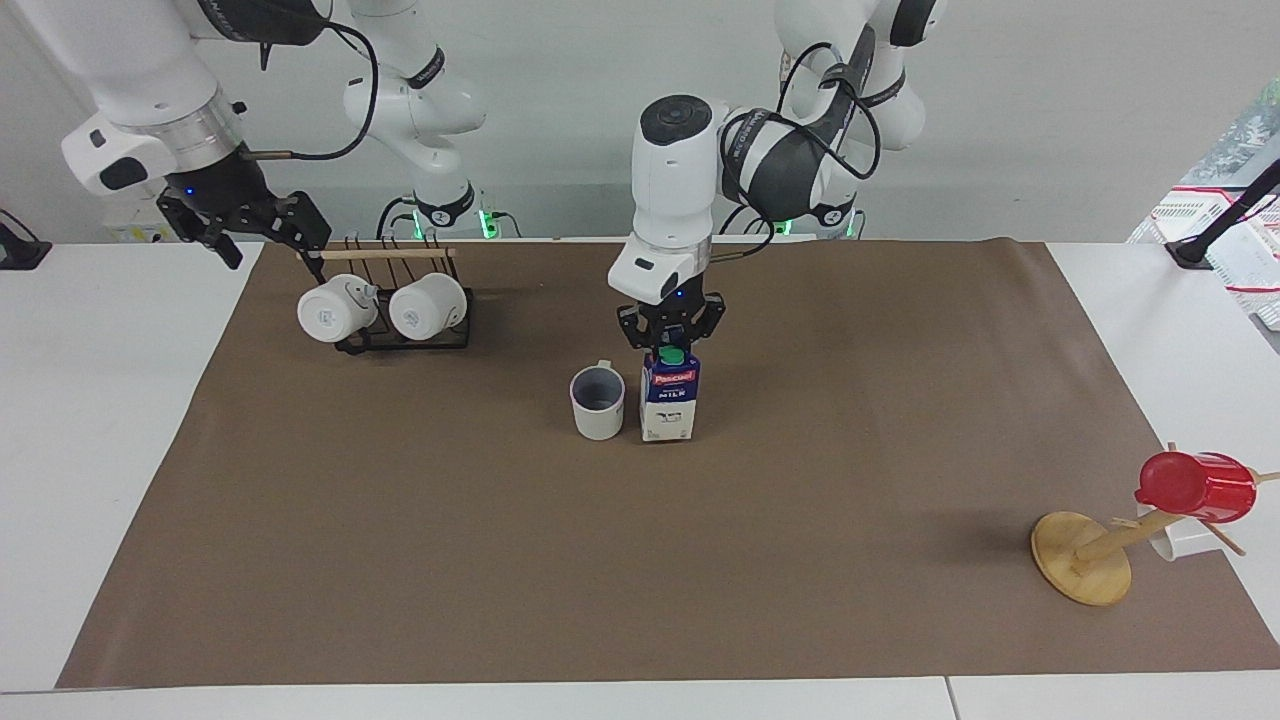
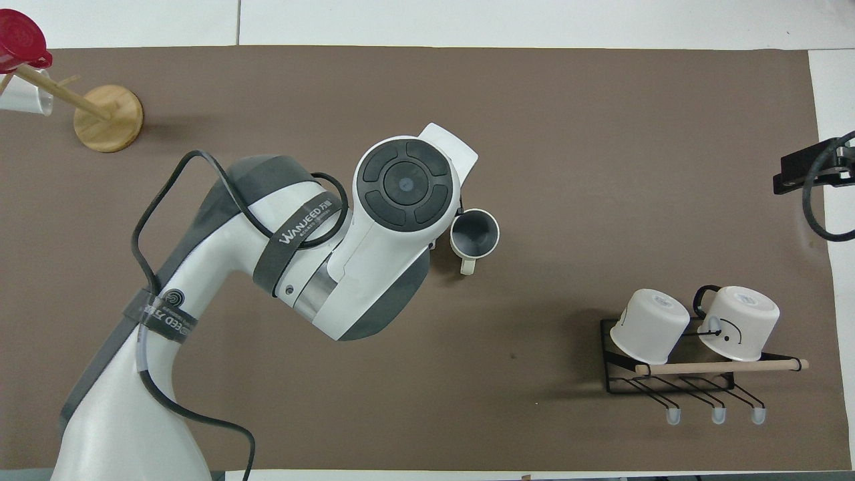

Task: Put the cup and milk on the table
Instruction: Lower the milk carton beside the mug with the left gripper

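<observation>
The cup [image 1: 598, 402] stands upright on the brown sheet [image 1: 500, 560] of the desk [image 1: 100, 450], near its middle, mouth up; in the overhead view its handle [image 2: 468, 266] points toward the robots. The milk [image 1: 669, 398] is held just beside the cup, toward the left arm's end of the desk, with its base apparently still a little above the sheet; whether the two touch cannot be told. The left claw [image 1: 668, 345] pinches the top of the carton at the green cap [image 1: 672, 355], so the cup appears placed and the milk not yet set down. Judged from this, what remains is to set the milk down, let go and lift clear without tipping the carton against the cup.

The left arm reaches in from its base, its wrist vertical and the claw pointing straight down; from overhead its housing hides the carton. The right claw [image 1: 255, 225] hangs in the air with its fingers spread, holding nothing, over the edge of the sheet beside a black wire rack [image 1: 405, 335] carrying two white mugs [image 1: 385, 308]; this arm waits. A red cup [image 1: 1195, 487] hangs on a wooden stand [image 1: 1082, 560] well apart.
</observation>
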Available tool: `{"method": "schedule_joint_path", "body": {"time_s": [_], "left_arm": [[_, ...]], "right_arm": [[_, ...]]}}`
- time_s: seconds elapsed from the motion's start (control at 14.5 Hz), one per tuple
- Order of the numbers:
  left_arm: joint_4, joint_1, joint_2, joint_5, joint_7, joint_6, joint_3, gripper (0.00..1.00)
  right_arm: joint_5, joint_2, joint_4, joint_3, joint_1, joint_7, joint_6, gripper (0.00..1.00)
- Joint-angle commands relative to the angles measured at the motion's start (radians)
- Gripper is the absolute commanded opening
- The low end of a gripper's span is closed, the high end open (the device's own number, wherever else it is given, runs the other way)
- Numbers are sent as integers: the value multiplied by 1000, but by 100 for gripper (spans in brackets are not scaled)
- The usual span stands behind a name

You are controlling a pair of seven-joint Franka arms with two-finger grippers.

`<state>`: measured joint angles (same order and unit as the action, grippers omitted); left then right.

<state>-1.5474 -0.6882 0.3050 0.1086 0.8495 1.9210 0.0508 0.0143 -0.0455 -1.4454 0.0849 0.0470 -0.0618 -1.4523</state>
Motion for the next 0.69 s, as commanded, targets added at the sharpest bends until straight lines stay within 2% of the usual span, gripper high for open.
{"method": "schedule_joint_path", "body": {"time_s": [0.0,0.62], "left_arm": [[-34,-17,-12,17,40,22,-11,0],[-71,-40,-26,17,83,47,-11,0]], "right_arm": [[7,-10,14,-5,7,10,12,100],[4,-8,16,-4,4,7,15,100]]}}
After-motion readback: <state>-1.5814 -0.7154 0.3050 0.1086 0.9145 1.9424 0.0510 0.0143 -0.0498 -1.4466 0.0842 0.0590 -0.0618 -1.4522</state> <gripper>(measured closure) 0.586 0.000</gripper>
